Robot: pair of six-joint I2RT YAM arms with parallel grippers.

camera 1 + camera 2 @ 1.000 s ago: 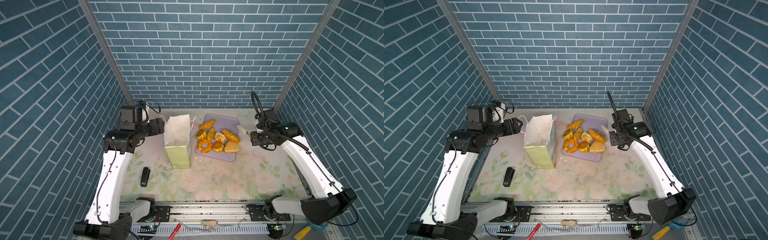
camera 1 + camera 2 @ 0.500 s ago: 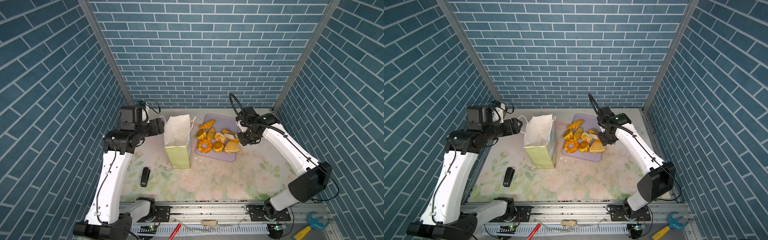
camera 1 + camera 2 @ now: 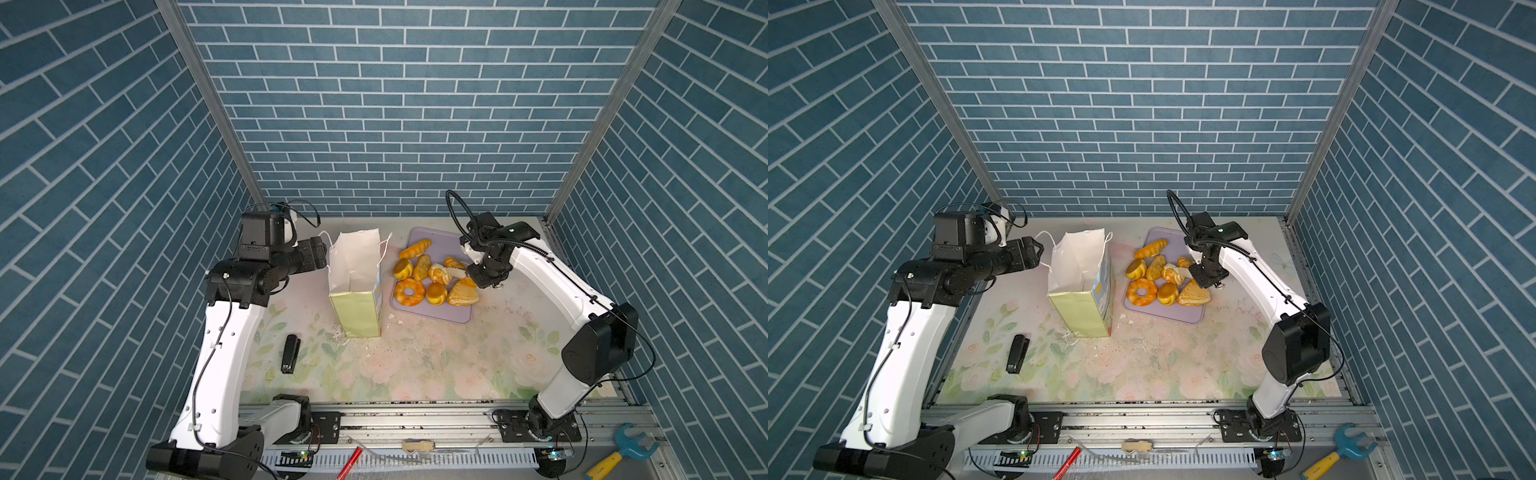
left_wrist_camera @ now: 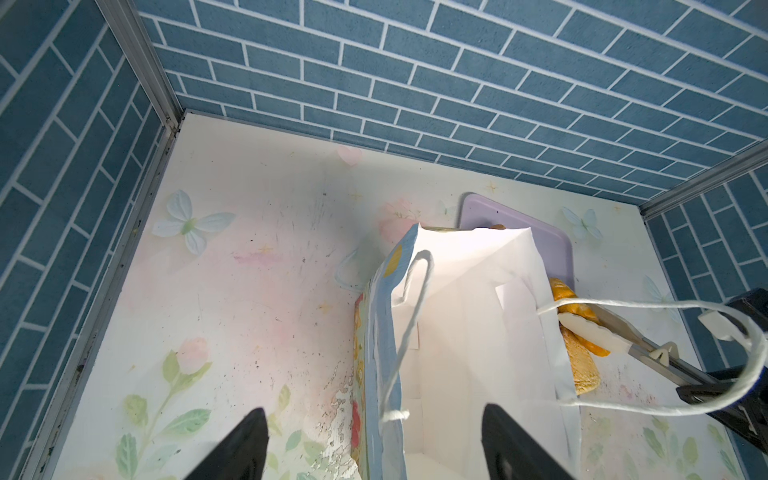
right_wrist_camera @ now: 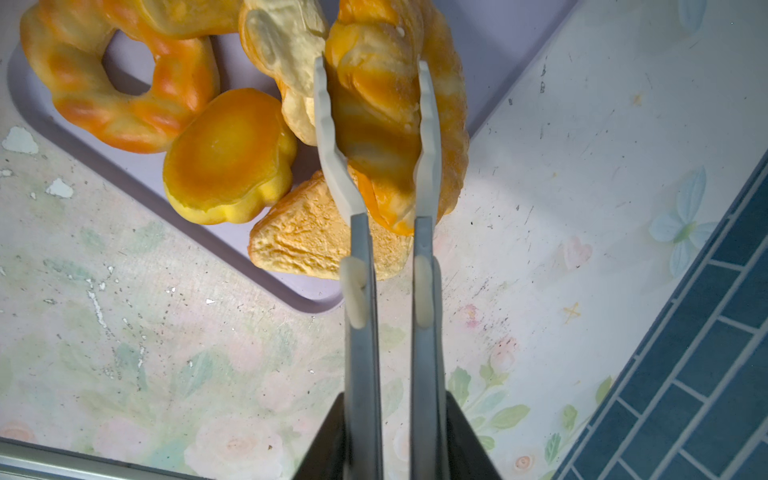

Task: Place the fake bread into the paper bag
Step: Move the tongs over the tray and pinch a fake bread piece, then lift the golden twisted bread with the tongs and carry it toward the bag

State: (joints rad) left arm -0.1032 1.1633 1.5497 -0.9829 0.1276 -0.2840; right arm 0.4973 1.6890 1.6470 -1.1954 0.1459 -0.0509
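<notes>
Now, right gripper [image 5: 372, 64] clenched on twisted loaf [image 5: 374, 124], left gripper [image 4: 374, 415] spread by paper bag [image 4: 457, 311].

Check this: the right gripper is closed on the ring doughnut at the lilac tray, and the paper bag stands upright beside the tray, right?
Not quite. The right wrist view shows the right gripper closed on a long twisted loaf, not the ring doughnut, which lies free on the lilac tray. The paper bag does stand upright beside the tray.
</notes>
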